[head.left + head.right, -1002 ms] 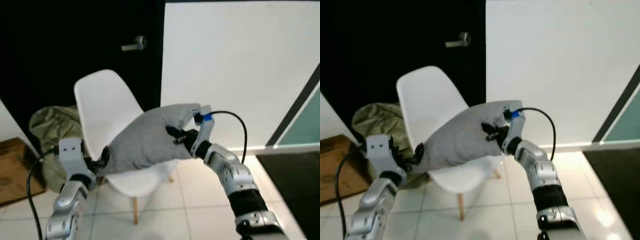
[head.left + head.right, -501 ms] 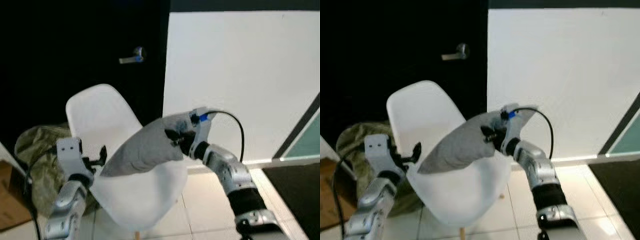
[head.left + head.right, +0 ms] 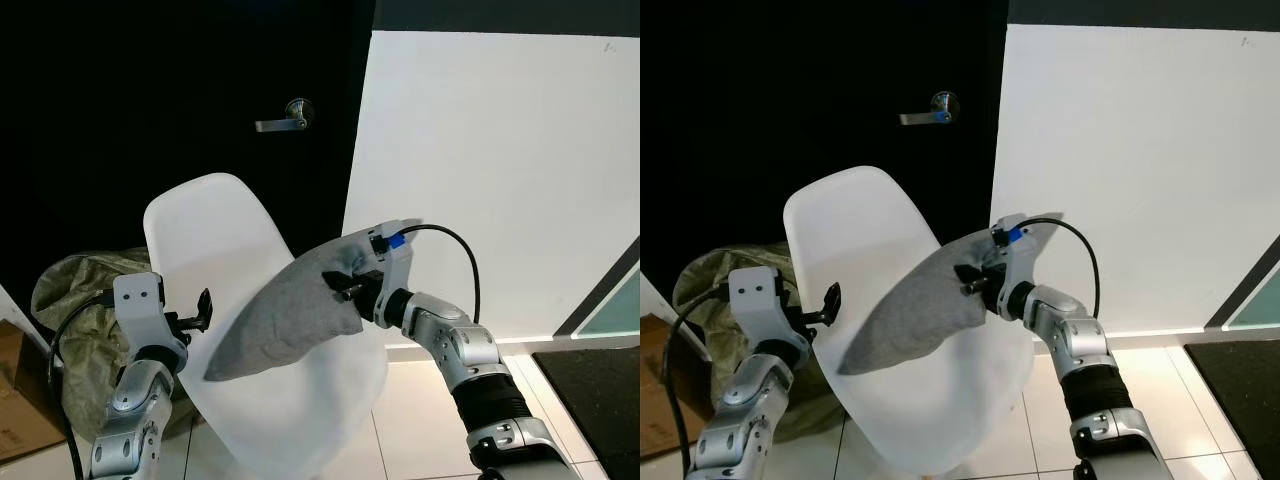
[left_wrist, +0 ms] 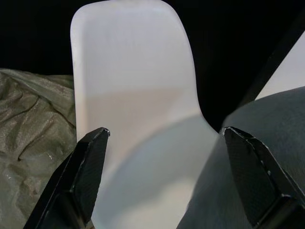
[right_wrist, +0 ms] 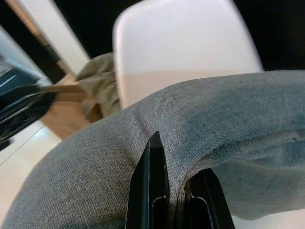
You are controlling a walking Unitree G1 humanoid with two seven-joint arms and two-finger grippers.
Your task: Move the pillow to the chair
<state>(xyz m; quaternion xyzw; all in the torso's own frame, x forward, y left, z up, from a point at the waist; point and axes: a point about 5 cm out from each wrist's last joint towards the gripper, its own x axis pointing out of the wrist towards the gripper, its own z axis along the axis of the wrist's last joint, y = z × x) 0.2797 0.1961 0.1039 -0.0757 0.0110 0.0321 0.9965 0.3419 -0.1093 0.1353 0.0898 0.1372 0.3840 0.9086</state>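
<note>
Both head cams look forward and down at the white chair (image 3: 250, 330), from a little way back, dark door (image 3: 150, 90) and white wall (image 3: 500, 150) behind it. They share nearly the whole scene, just offset sideways. The left wrist cam sits close beside the chair, facing its backrest between two spread black fingers (image 4: 83, 176). The right wrist cam is jammed right up against the grey pillow (image 5: 228, 124), chair back just beyond it.

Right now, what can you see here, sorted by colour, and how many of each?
White: 1, the chair
Grey: 1, the pillow, pinched in the right claw
Olive green: 1, a crumpled bag beside the chair
Brown: 1, a cardboard box
Total: 4
</note>
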